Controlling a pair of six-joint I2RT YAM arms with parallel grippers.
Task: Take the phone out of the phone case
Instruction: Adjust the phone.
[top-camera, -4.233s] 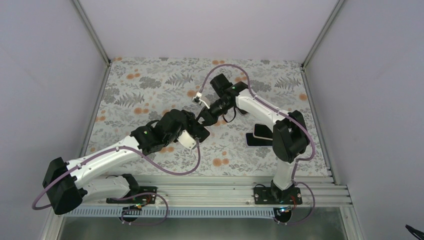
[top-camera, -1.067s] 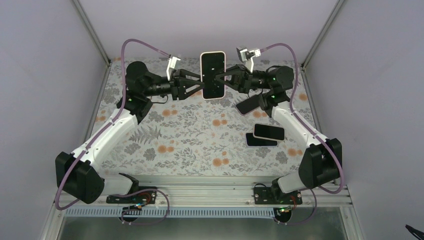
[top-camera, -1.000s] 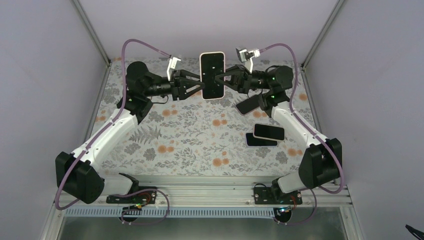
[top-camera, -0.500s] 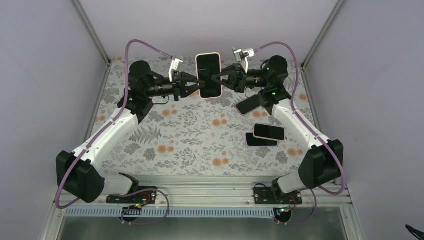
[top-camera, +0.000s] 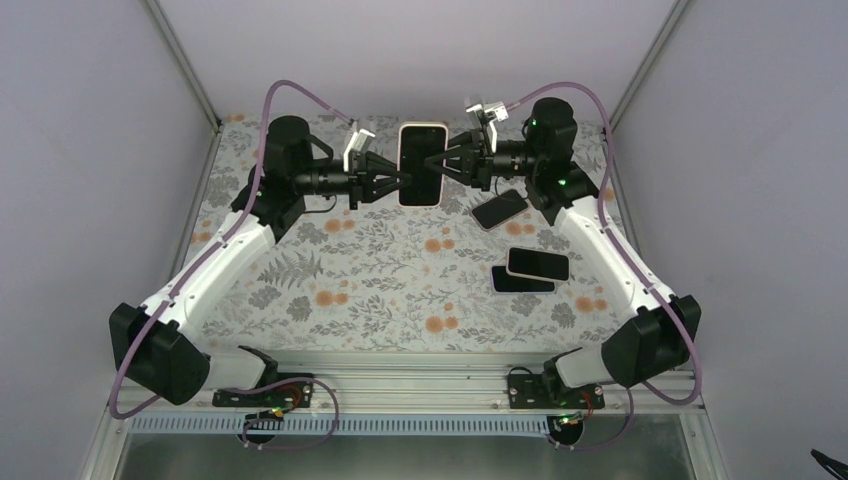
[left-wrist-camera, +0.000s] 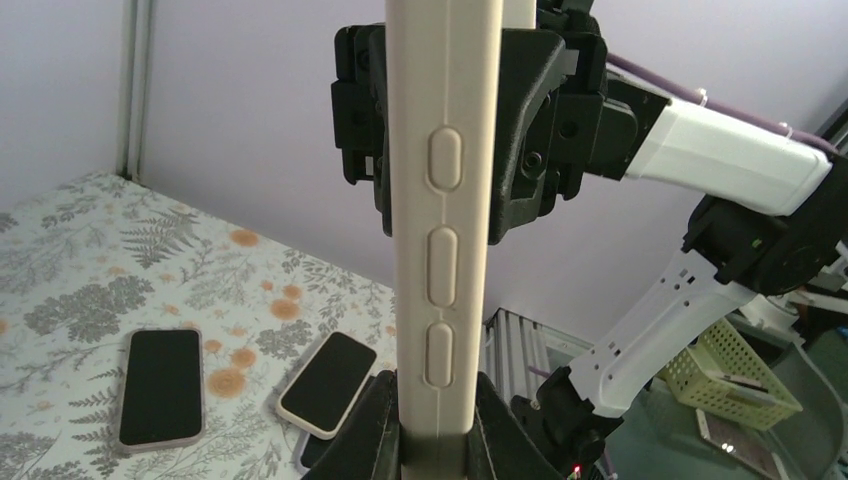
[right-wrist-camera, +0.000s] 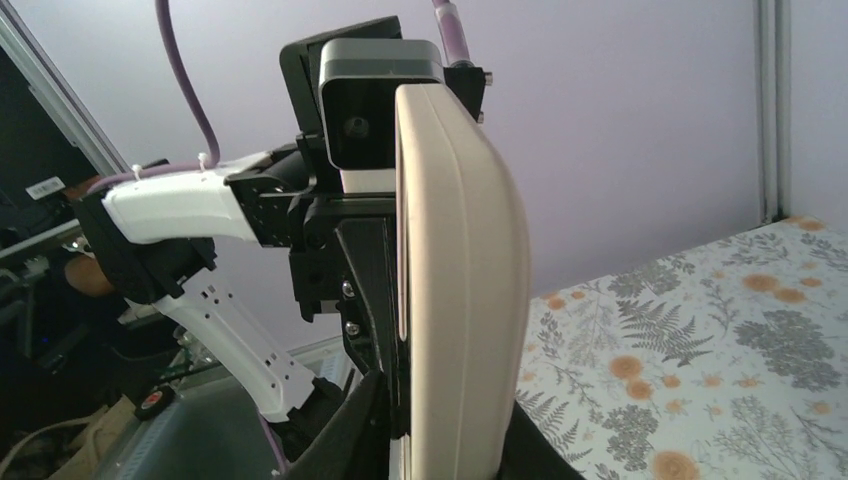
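Top external — phone case (top-camera: 423, 165), in left gripper (top-camera: 393, 181)

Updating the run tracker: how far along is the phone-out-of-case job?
Done: cased phone is up off the table, upright. In hand: left gripper and right gripper clamp its opposite long edges. Left: cream case still wraps the phone, no separation visible.

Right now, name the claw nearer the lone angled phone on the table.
Right. The right claw hovers close by that phone; the left claw sits beyond the cased phone held between them.
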